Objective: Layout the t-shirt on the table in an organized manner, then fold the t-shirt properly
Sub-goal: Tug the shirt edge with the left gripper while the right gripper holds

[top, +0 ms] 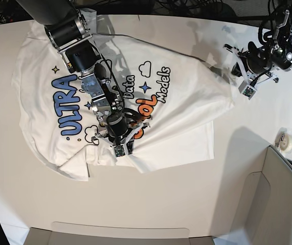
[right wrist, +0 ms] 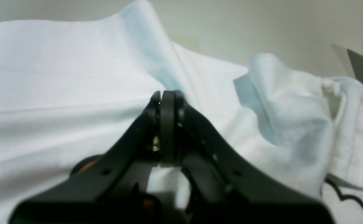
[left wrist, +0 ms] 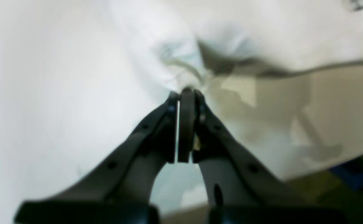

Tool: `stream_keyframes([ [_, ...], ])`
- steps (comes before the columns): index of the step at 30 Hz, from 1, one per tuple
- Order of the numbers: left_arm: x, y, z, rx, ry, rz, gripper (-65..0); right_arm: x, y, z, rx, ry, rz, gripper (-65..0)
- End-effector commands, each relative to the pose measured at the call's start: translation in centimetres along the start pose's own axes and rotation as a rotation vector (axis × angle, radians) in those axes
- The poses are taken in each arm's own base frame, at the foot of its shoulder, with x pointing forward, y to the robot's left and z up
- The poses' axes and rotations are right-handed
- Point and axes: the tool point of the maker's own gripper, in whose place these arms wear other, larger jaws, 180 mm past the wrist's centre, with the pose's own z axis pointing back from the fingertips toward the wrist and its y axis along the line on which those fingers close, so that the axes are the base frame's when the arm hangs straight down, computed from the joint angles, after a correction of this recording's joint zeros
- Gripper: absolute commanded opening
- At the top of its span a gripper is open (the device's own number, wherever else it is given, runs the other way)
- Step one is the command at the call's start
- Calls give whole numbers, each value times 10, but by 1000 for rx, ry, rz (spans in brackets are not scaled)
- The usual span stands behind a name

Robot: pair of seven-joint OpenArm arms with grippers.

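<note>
An off-white tabletop (top: 151, 204) with a curved edge carries a white t-shirt (top: 186, 97), spread print side up across its far left half but far from flat. The blue "ULTRA" lettering (top: 68, 106) runs along the left of the cloth, with clouds, stars and the words "Data" and "Models" toward the middle; the orange lettering is mostly hidden under an arm. The near hem is rumpled and partly turned over on itself, showing plain white reverse, and a lower panel of fabric lies doubled beneath the printed front. On the right the cloth is drawn out into a taut peak.

The right arm (top: 82, 51) reaches in from the far left corner across the print, its right gripper (right wrist: 167, 95) down among the folds at the shirt's near edge; the jaws are pressed together, and whether fabric is caught between them cannot be made out from the wrist view. The left gripper (left wrist: 186, 91), at the far right of the tabletop, has its jaws closed on a bunched tip of the shirt, where the cloth gathers into wrinkles right at the fingertips.

A small roll of tape (top: 287, 142) sits near the right edge, beside a grey-beige panel (top: 288, 204).
</note>
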Motion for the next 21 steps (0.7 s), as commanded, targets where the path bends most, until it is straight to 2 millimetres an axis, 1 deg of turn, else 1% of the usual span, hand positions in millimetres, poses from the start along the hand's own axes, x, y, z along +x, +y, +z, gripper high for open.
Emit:
stream_keyframes([
  [1,7,2,9,8,-12,-23,-650,-90,-7,20,-14,345,-9,-650],
  [7,1,15,19,42,85,-77,-650,-97,-8,23,-16,358,-7,-650],
  [9,-4,15,21,31,114,-154,-650,-97,-8,24,-15,359,-8,-650],
  [11,-6,23,28,31,143,-274,-650,-98,-7,24,-14,360,-8,-650],
  [13,-8,25,31,19,156,-354,-650,-98,-7,24,-15,360,-8,-650],
  [15,-8,30,33,22,166,-390,-650,-99,-8,24,-15,362,-8,-650],
  [17,-8,35,34,35,172,-388,-650,-100,-8,25,-16,364,-6,-650],
  [19,-9,43,32,54,173,-349,-650,-101,-11,25,-19,367,-3,-650],
  [21,2,63,30,119,138,-285,-649,-105,-11,27,-20,372,-3,-650],
])
